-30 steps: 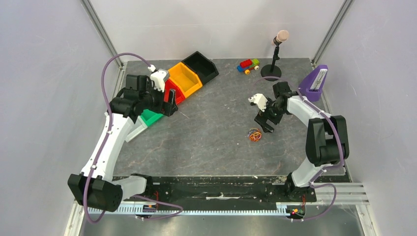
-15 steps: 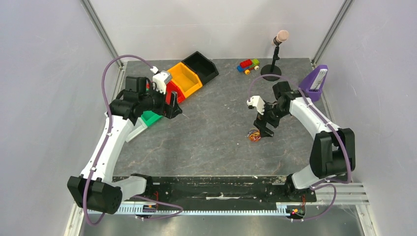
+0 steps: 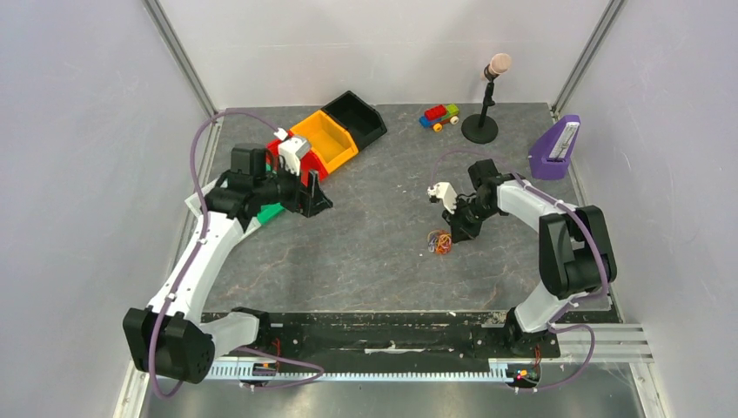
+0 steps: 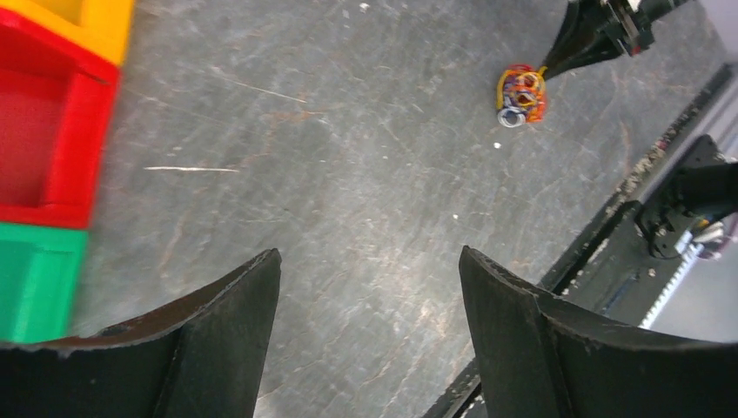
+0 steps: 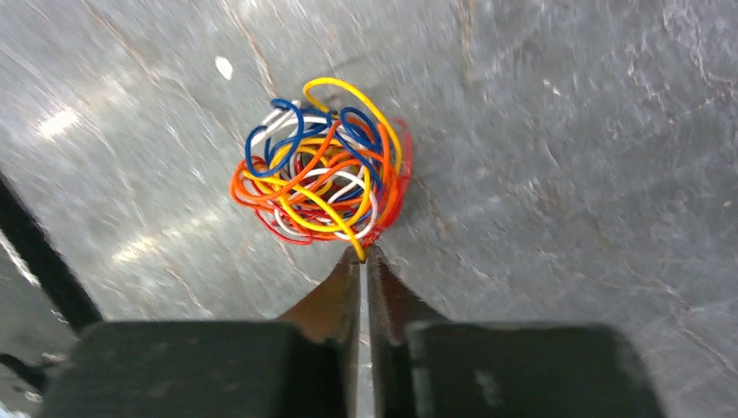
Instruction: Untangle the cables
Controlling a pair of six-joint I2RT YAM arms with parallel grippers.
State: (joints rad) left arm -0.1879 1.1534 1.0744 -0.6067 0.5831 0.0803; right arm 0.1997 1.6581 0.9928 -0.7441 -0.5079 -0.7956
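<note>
At the near rim of the cables [image 5: 318, 165], your right wrist view shows the right jaws pressed together on a yellow strand, a grip the overhead view hides. The tangle lies in a ball on the bench [image 3: 374, 261]. Well left of the cables, the left jaws stand wide open and empty; farther left still sits the red bin [image 4: 43, 148].

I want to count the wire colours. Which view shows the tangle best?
Right wrist: the tangle sits large in mid-frame, with blue, white, yellow, orange and red strands distinct. The left wrist view shows it small and far off at top right; the top view shows only a tiny orange blob.
</note>
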